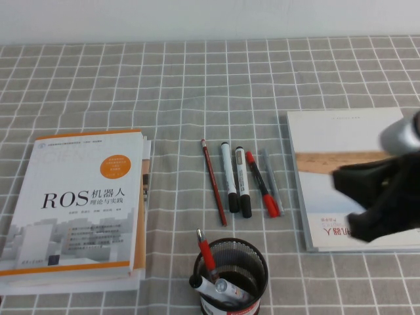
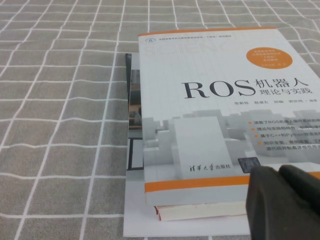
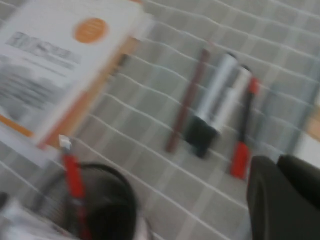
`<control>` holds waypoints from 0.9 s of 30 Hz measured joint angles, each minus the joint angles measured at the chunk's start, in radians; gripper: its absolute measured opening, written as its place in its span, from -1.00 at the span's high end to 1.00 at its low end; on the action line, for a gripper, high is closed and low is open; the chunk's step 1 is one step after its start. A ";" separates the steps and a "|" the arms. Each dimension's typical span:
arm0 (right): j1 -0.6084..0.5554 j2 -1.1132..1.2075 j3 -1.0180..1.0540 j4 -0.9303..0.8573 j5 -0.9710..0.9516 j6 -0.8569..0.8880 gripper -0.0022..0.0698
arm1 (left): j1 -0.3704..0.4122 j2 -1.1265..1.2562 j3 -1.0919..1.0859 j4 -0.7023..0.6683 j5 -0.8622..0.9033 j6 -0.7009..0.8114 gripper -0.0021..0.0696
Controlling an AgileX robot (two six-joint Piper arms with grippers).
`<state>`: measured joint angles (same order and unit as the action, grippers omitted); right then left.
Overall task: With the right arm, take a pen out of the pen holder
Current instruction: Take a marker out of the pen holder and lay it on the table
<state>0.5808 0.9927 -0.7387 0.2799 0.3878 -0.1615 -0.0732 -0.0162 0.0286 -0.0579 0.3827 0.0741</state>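
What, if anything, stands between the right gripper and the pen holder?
Nothing visible. The right gripper, shut, hovers over the white book; bare cloth lies between it and the pen holder. The left gripper sits near the ROS book.

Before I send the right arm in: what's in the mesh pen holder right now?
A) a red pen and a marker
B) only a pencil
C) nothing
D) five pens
A: a red pen and a marker lean inside the pen holder, while the right gripper, shut, is over the book on the right and the left gripper, shut, is at the ROS book.
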 joint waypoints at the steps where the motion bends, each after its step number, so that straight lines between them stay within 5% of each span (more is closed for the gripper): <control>1: 0.039 0.006 0.007 -0.020 -0.050 0.019 0.97 | 0.000 0.000 0.000 0.000 0.000 0.000 0.95; 7: 0.260 0.049 0.058 -0.087 -0.311 0.090 0.96 | 0.000 0.000 0.000 0.000 0.000 0.000 0.95; 12: 0.361 0.058 0.170 -0.160 -0.545 0.105 0.68 | 0.000 0.000 0.000 0.000 0.000 0.000 0.95; 18: 0.427 0.061 0.338 -0.236 -0.826 0.108 0.16 | 0.000 0.000 0.000 0.000 0.000 0.000 0.95; 27: 0.434 0.153 0.384 -0.288 -0.881 0.113 0.01 | 0.000 0.000 0.000 0.000 0.000 0.000 0.95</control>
<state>1.0148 1.1457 -0.3543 -0.0077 -0.4934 -0.0486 -0.0732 -0.0162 0.0286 -0.0579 0.3827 0.0741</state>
